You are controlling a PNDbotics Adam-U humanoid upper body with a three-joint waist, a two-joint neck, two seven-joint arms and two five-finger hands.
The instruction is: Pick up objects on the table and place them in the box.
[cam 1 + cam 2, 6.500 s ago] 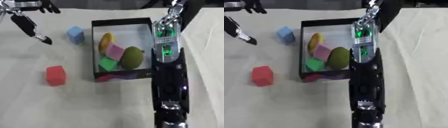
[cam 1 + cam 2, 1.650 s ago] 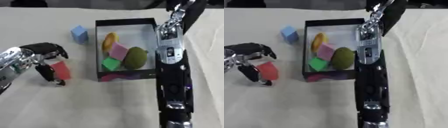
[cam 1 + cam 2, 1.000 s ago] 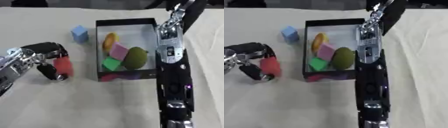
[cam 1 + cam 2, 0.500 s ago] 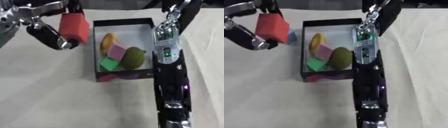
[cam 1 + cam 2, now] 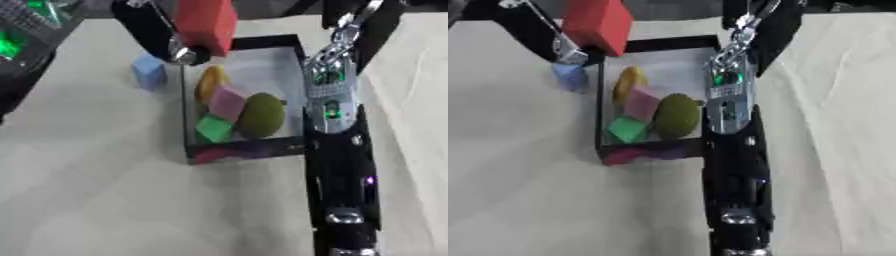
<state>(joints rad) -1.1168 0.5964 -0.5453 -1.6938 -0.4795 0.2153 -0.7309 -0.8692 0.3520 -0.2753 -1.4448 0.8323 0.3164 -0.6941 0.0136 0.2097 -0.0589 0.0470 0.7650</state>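
Because it must drop into the box point(image 5: 289, 45), our left hand point(image 5: 157, 30) pinches the red block point(image 5: 206, 22) above its far-left corner.

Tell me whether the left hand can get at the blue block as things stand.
Probably not right now. The left hand is closed on the red block, held above the box's far left corner. The blue block lies uncovered on the table just left of the box, so once the hand is emptied the way looks free.

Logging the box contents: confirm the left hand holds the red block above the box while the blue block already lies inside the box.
Wrong on the blue block: the left eye view shows it on the table, outside the box. The left hand does hold the red block above it.
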